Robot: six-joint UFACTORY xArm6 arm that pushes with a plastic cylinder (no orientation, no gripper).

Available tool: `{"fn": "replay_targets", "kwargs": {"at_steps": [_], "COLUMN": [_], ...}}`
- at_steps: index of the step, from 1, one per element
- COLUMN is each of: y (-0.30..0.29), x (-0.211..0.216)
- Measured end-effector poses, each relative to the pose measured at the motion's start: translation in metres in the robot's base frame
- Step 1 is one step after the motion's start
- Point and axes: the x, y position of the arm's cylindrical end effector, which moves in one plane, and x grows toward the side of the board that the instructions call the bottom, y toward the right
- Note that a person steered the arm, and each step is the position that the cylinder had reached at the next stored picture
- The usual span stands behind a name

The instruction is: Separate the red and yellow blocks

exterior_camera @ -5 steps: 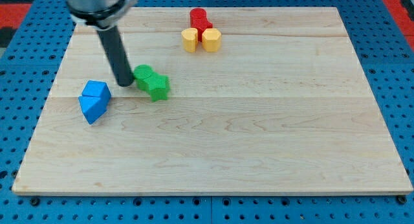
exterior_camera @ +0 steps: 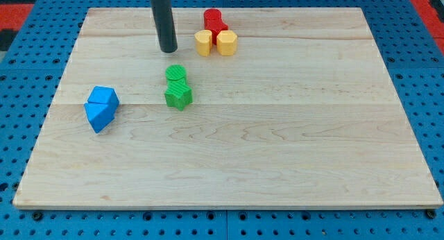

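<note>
A red block (exterior_camera: 214, 21) sits near the view's top, right of centre-left. Two yellow blocks touch its lower side: a yellow block on the left (exterior_camera: 203, 42) and a yellow hexagonal block on the right (exterior_camera: 227, 42). My tip (exterior_camera: 168, 50) rests on the wooden board (exterior_camera: 277, 143), about fifty pixels to the view's left of the left yellow block and not touching it. The rod rises straight up out of the view's top.
Two green blocks (exterior_camera: 177, 87) lie stacked close together below my tip. Two blue blocks (exterior_camera: 101, 107) lie together at the view's left. A blue pegboard (exterior_camera: 21, 115) surrounds the board.
My tip has moved up and to the right, away from the green blocks towards the red and yellow group. The green blocks have shifted right and turned into a more upright pair.
</note>
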Motion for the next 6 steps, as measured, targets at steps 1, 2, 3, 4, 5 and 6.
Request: {"fn": "replay_targets", "kwargs": {"at_steps": [1,2,3,4,5,6], "y": [0.049,0.092,0.138,0.175,0.184,0.184], "x": [-0.007,-0.008,-0.008,-0.008,-0.012,-0.049]}}
